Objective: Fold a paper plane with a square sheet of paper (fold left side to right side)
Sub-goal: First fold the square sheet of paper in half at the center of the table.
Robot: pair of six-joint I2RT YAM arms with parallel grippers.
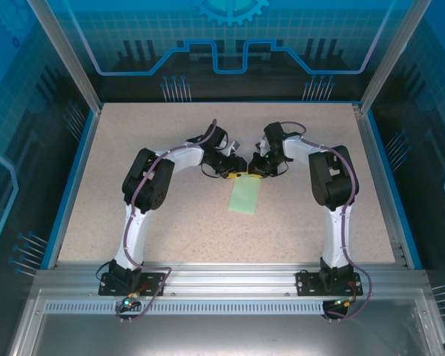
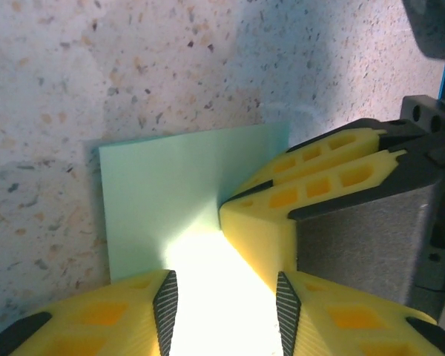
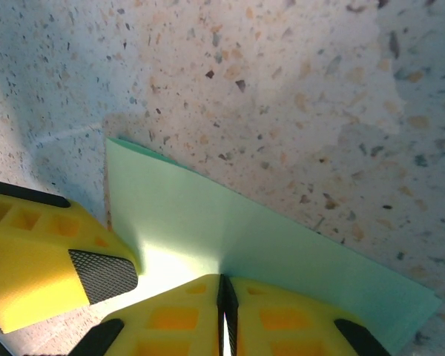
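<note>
Your square sheet of paper (image 1: 245, 197) lies flat on the speckled table (image 1: 133, 148), just below the middle of the top view, where it shows as a pale green oblong, longer than it is wide, tilted slightly so its lower end sits further left. Both arms bend in from the sides, and their yellow tips meet at the oblong's upper end, your left claw (image 1: 233, 173) on the left and your right claw (image 1: 252, 172) just beside it on the right. In the left wrist view your left claw (image 2: 226, 311) stands partly open at the bottom of the frame. Its two black ribbed pads (image 2: 165, 308) are apart, and a glare-bright stretch of the sheet (image 2: 170, 193) lies in the gap. It holds nothing that you can see. From the right of that frame your right claw (image 2: 230, 215) reaches in with its fingers pressed together, its tip down on the paper. In the right wrist view the same claw (image 3: 224, 311) is closed to a thin seam at the bottom centre, touching the sheet (image 3: 230, 230), which runs from upper left to lower right. You cannot tell whether a layer is caught in that seam. One finger of the left claw sits at the lower left, at the paper's corner.
</note>
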